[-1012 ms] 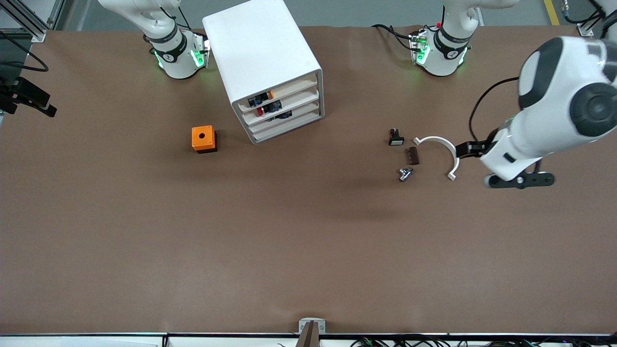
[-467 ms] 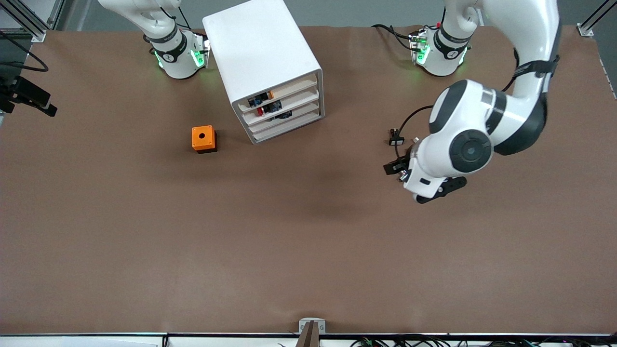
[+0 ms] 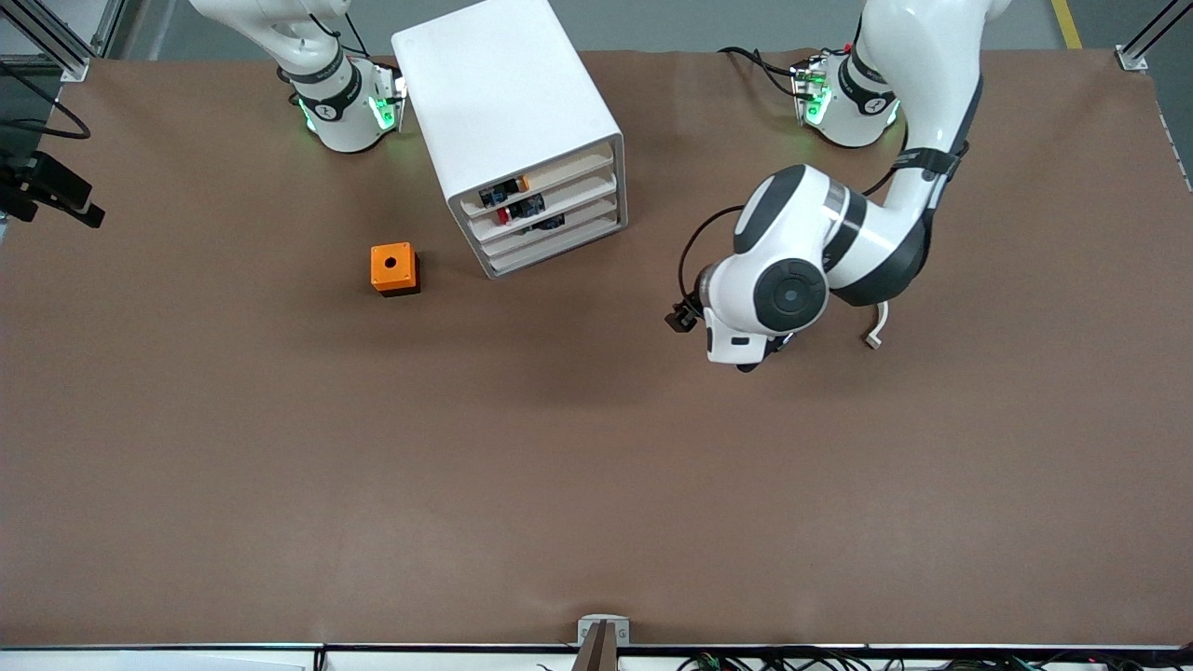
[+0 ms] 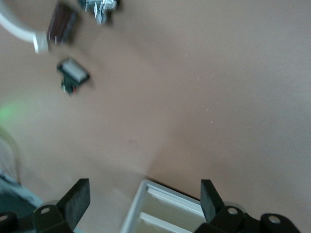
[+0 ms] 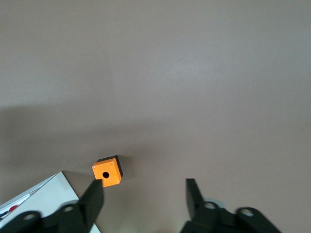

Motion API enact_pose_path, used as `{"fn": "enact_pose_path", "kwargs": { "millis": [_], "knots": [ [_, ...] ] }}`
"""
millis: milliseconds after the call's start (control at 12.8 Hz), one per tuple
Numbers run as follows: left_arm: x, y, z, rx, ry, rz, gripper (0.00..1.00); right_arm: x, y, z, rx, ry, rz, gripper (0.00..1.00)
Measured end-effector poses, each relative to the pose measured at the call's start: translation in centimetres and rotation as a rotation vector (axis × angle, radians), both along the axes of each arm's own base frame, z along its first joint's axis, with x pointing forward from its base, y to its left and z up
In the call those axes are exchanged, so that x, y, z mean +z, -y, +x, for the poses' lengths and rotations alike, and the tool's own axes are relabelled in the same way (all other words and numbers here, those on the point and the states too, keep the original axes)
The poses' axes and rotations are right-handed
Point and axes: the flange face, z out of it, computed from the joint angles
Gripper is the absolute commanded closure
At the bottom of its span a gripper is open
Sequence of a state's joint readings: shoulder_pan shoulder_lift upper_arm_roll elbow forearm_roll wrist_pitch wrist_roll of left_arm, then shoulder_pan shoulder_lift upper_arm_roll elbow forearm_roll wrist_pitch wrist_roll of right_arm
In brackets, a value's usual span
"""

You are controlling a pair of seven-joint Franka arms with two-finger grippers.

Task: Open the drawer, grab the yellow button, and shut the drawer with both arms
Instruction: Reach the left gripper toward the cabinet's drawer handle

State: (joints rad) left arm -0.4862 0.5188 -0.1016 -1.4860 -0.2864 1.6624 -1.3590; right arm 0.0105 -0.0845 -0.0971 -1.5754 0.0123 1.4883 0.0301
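The white cabinet [image 3: 508,102] stands near the right arm's base, its four drawers facing the front camera. The top drawer [image 3: 559,173] sits pushed in. The button [image 3: 508,189], with its orange cap, lies in it. My left arm's wrist [image 3: 764,298] hangs over the table between the cabinet and the small parts and hides its gripper in the front view. In the left wrist view the left gripper [image 4: 144,189] is open and empty, with a corner of the cabinet [image 4: 160,211] showing between its fingers. My right gripper [image 5: 145,187] is open and empty, high over the table.
An orange cube with a hole [image 3: 392,267] stands beside the cabinet and shows in the right wrist view [image 5: 108,171]. A red-capped switch [image 3: 504,215] lies in the second drawer. A white-capped switch [image 4: 73,73], a brown piece [image 4: 62,23] and a white curved piece [image 3: 874,331] lie under the left arm.
My left arm has swung from the left arm's end of the table toward the cabinet and now covers the small parts. The cabinet and the cube have not moved.
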Motion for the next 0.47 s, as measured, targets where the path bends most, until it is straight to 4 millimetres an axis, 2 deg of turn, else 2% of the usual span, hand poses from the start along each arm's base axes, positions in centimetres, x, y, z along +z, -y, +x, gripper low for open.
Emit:
{"fn": "enact_pose_path", "kwargs": {
  "millis": [78, 311, 467],
  "knots": [
    [-0.7, 1.4, -0.9, 0.08, -0.035, 0.032, 0.0, 0.0, 0.0, 0.0, 0.0, 0.0, 0.0, 0.01],
    [-2.4, 5.1, -3.5, 0.367, -0.177, 0.13, 0.0, 0.0, 0.0, 0.0, 0.0, 0.0, 0.0, 0.01],
    [-3.0, 6.0, -4.2, 0.575, -0.284, 0.217, 0.0, 0.0, 0.0, 0.0, 0.0, -0.001, 0.0, 0.01]
  ]
}}
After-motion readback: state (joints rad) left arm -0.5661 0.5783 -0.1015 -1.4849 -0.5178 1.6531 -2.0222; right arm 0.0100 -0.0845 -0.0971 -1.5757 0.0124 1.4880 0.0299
